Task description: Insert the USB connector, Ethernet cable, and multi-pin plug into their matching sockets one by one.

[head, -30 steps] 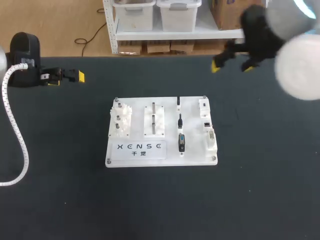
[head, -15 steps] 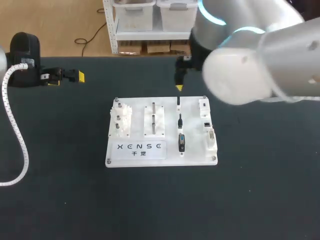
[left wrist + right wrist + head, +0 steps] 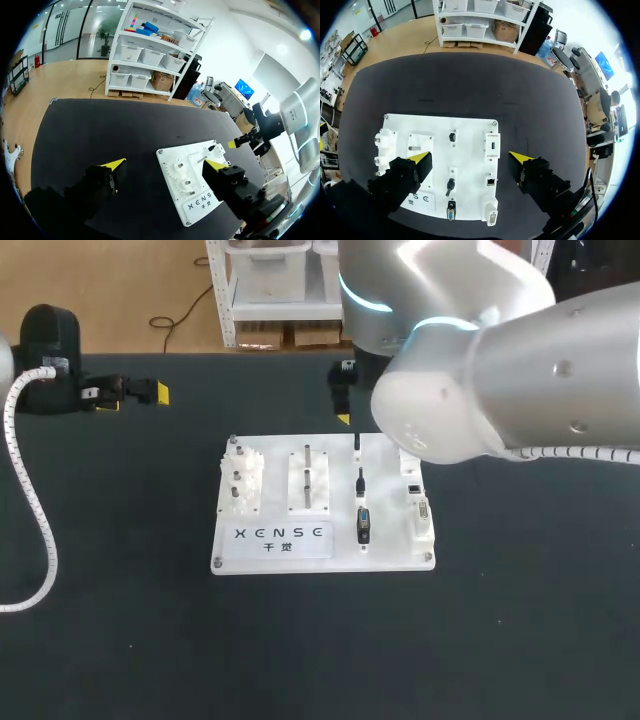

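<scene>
1. My right arm [image 3: 480,370] is the big change. A second ago it sat in the upper right corner, and now its bulk fills the upper middle and right of the head view. It hides the far right corner of the white board [image 3: 385,555].
2. The black table [image 3: 120,640] and the board at its centre lie as before.
3. My left arm [image 3: 40,350] stays parked at the upper left. The left gripper [image 3: 130,395] is released and empty, well apart from the board.
4. The right gripper [image 3: 470,158] hangs above the board with its fingers spread wide, grasping nothing. In the head view its one visible yellow tip [image 3: 343,418] has slid a little left and is now just beyond the board's far edge.
5. A gear block [image 3: 240,480] and a peg block [image 3: 308,480] fill the board's left half.
6. The multi-pin plug [image 3: 363,525], middle plug [image 3: 360,480] and top plug [image 3: 356,443] stand untouched in a column right of centre.
7. The sockets [image 3: 490,181] line the board's right edge, all unfilled.
</scene>
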Tool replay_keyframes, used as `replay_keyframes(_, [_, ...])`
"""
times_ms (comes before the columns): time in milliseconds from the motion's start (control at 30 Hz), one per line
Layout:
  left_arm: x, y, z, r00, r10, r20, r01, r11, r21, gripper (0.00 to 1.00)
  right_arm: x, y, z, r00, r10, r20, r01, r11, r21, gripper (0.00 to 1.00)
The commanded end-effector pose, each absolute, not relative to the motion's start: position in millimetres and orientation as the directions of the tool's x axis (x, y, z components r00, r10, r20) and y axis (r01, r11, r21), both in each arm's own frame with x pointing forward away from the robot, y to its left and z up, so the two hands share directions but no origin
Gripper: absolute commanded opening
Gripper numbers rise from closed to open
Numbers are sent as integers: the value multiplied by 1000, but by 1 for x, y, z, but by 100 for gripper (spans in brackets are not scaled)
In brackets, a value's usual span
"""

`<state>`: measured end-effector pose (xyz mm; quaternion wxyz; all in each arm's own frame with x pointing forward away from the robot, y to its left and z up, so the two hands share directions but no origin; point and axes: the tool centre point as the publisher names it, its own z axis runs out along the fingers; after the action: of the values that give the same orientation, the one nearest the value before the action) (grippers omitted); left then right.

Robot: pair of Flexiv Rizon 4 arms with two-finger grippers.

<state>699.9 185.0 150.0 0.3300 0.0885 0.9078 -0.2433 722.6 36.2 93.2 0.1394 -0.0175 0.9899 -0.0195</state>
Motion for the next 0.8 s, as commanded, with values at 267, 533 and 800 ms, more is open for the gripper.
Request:
replay_keyframes(267, [700,185,150,-767,0,-642,321,866,-383,100,724,38,91,-963,-25,-267,-15,999,-40,100])
replay_keyframes(533, [700,185,150,-767,0,-642,321,866,-383,100,746,60,67,-981,8,-193,18,998,-54,100])
replay_keyframes(800, [700,185,150,-767,0,-642,321,866,-383,100,756,65,51,-987,8,-160,16,999,-49,100])
